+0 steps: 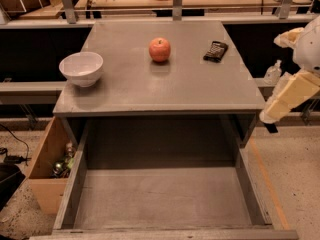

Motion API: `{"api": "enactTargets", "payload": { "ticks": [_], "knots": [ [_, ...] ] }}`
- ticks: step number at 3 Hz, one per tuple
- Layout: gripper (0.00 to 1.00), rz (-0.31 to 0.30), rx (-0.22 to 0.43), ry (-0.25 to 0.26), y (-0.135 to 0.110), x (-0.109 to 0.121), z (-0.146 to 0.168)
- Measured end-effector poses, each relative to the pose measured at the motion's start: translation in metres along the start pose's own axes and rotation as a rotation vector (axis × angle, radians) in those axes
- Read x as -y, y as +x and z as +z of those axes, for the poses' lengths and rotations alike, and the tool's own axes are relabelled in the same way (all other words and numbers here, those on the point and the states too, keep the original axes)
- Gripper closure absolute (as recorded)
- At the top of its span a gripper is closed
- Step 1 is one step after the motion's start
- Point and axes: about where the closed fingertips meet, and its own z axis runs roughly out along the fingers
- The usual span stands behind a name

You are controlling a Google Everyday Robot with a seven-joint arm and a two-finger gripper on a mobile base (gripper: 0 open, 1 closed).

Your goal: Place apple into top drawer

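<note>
The apple (pixel 159 49), red-orange and round, sits on the grey cabinet top (pixel 165 91), toward the back middle. The top drawer (pixel 165 196) is pulled out toward me below the cabinet top, and its flat grey bottom is bare. My gripper (pixel 270 121) is at the end of the cream-coloured arm (pixel 292 91) at the right edge of the view. It hangs beside the cabinet's front right corner, well away from the apple and outside the drawer. It holds nothing that I can see.
A white bowl (pixel 81 68) stands on the left of the cabinet top. A small black device (pixel 215 50) lies to the right of the apple. A tan wooden box (pixel 47 166) with items inside stands on the floor left of the drawer. Workbenches run behind.
</note>
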Motion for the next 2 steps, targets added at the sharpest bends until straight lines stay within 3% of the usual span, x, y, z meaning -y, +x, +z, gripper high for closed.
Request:
{"api": "enactTargets", "payload": {
  "ticks": [2],
  "knots": [
    [0.0,0.105,0.436,0.138,-0.03,0.081,0.057]
  ]
}}
